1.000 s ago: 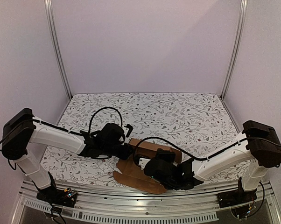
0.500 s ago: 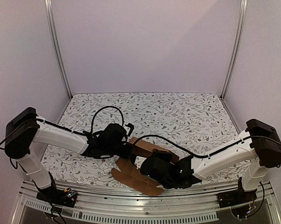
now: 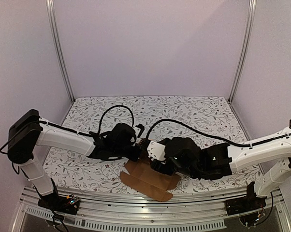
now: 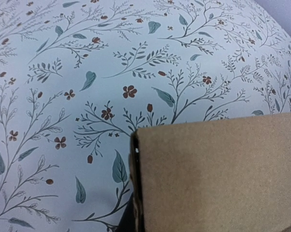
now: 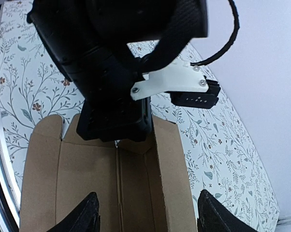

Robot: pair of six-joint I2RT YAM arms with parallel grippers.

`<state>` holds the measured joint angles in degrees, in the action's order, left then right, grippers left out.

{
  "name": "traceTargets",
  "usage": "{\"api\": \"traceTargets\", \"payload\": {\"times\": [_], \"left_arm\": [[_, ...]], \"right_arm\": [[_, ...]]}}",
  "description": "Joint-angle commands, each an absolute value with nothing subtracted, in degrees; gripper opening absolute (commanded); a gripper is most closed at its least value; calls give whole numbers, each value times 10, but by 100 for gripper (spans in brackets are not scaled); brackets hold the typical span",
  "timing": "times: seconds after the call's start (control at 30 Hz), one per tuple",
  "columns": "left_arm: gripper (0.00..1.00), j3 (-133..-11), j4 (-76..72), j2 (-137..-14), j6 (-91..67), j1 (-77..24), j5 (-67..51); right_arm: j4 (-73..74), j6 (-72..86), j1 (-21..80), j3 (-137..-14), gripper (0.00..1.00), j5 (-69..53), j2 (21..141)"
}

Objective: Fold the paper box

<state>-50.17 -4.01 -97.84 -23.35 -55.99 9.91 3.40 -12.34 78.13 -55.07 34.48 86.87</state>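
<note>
The paper box (image 3: pixel 149 178) is a brown cardboard sheet, partly folded, near the table's front edge. One long panel (image 5: pixel 177 183) stands raised and the others lie flat. My left gripper (image 3: pixel 137 153) is shut on the box's far end; in the right wrist view its black body (image 5: pixel 115 113) sits over that end. In the left wrist view the cardboard (image 4: pixel 218 174) fills the lower right and hides the fingers. My right gripper (image 5: pixel 148 215) hangs open above the box with nothing between its fingers (image 5: pixel 87 215); from above, the right gripper (image 3: pixel 158 166) is just right of the left one.
A floral cloth (image 3: pixel 194 121) covers the table. A metal rail (image 3: pixel 136 215) runs along the near edge. Upright frame posts (image 3: pixel 58 48) and pale walls close in the sides and back. Black cables (image 3: pixel 116 113) loop over both wrists.
My right gripper has opened, let go of the box's near part and pulled up toward the left gripper. The left gripper has closed fully on the far end. The box shifted slightly right.
</note>
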Motion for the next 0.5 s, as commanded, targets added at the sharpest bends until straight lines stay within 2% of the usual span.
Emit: {"api": "traceTargets", "payload": {"times": [0.0, 0.17, 0.27, 0.33, 0.47], "left_arm": [[0, -522, -15, -991, -206, -569, 112], [0, -545, 21, -997, -183, -569, 115], [0, -554, 31, -1000, -171, -569, 115], [0, -556, 32, -1000, -160, -569, 118], [0, -560, 24, -1007, -123, -569, 116]], "right_arm": [[64, -68, 746, -550, 69, 253, 816], [92, -35, 706, -561, 70, 236, 789], [120, -12, 671, -577, 66, 211, 795], [126, 16, 645, -581, 59, 172, 803], [122, 63, 606, -589, 27, 122, 820]]}}
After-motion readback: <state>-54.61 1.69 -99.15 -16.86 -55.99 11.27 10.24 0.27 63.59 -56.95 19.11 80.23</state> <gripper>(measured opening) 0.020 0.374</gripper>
